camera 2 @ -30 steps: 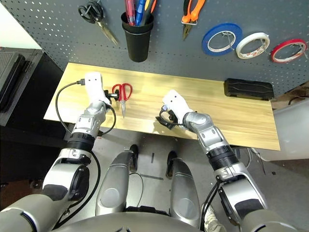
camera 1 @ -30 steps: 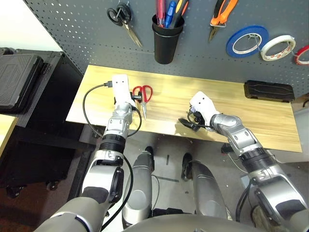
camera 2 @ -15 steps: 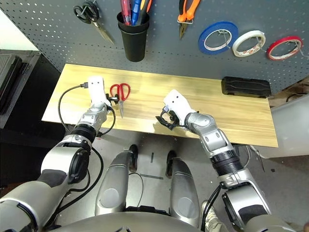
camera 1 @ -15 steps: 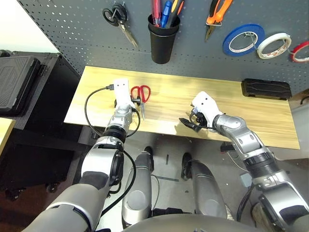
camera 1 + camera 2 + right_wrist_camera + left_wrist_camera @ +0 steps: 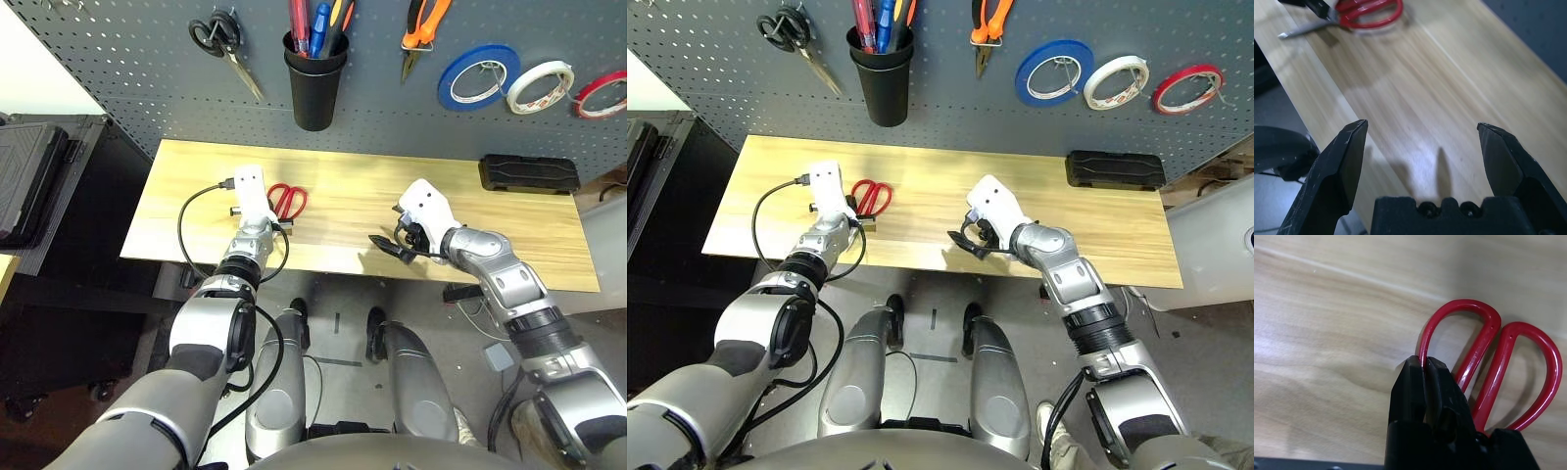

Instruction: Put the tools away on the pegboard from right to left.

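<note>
Left wrist view is showing me the change that matters: my left pincer [image 5: 1426,369], gaping wide a second ago, is now pinching the near loop of the red-handled scissors [image 5: 1488,362], its two black fingers pressed together on the thin red rim. The scissors are still lying flat on the wooden surface [image 5: 343,211], handles pointing away from me and the blade end tucked under the pincer, so I am reading this as a grip just made and nothing lifted yet.

Off to my right, the right pincer [image 5: 1422,147] is hanging spread wide above the near edge of the surface, carrying nothing, well apart from the scissors.

Farther back, on the pegboard [image 5: 147,78], the thin red tape ring [image 5: 600,93] is hanging at the far right beside the white and blue rolls, the orange-handled pliers [image 5: 421,29] are on their hook, and the red-handled screwdriver [image 5: 299,20] is standing in the black cup [image 5: 313,88]. Black-handled scissors [image 5: 223,44] are hanging at the left.

I am judging the red scissors to be the last tool out. With only one thin loop pinched, they may swing as I raise them.
</note>
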Robot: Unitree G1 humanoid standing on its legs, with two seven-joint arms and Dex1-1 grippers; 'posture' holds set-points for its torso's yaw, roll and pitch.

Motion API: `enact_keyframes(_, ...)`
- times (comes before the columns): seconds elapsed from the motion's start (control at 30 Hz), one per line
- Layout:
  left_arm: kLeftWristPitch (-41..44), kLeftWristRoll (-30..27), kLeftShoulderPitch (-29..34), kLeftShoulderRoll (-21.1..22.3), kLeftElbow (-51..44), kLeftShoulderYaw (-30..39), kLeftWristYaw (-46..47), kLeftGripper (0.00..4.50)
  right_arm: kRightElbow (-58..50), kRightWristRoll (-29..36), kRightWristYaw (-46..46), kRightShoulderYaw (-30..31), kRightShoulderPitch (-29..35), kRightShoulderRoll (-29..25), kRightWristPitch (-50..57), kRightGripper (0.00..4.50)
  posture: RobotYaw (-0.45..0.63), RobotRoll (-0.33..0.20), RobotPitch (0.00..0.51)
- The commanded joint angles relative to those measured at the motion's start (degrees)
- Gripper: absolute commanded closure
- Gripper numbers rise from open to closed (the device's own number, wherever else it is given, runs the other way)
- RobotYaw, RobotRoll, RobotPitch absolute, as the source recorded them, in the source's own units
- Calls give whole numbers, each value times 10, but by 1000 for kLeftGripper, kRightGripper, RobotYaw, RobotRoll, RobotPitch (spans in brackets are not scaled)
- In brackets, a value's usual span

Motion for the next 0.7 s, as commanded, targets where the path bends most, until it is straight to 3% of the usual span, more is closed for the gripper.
enact_keyframes(0.03,5,-11,39,-11,-64,3,-5,4455,24,15,19,-14,4,-8,-36,0,141,0,286)
enact_keyframes(0.23,51,-54,151,-34,-311,-8,-64,4455,68,66,80,-53,0,-5,-171,0,179,0,281)
enact_keyframes(0.47,124,-101,266,-32,-563,-19,-112,4455,111,135,147,-103,-10,-7,-264,0,230,0,280)
enact_keyframes(0.7,204,-153,302,-11,-734,-17,-131,4455,131,201,210,-155,-18,-23,-294,0,286,0,269)
